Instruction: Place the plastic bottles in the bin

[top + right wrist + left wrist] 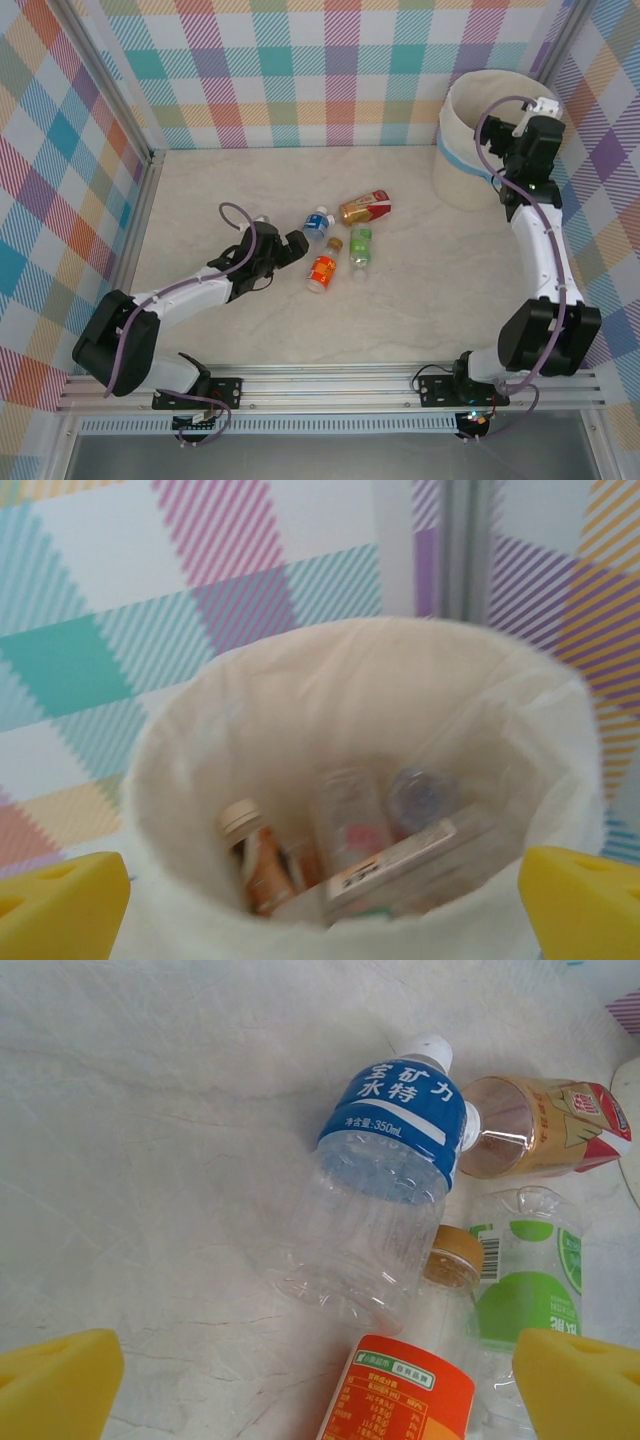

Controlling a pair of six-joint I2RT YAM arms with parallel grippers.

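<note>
Four small plastic bottles (322,272) lie on the pale table (430,280) before the released left pincer (296,243); the right pincer (528,125) hangs released above the round white bin (460,100).

blue-label bottle (392,1135): big white characters 宝矿力水特 on blue band, two rows. white strip right under it, small white print 净含量:350mL, only number I can actually read.
orange-label bottle (400,1398): green-and-white tag up top with tiny characters, white fine print below, too small to make out.
green-label bottle (528,1300): barcode on white patch, digits not legible.
gold-and-red bottle (550,1125): little badge on red part, unreadable.
bin (190,750): bottles inside (262,865), labels all blur.
</note>
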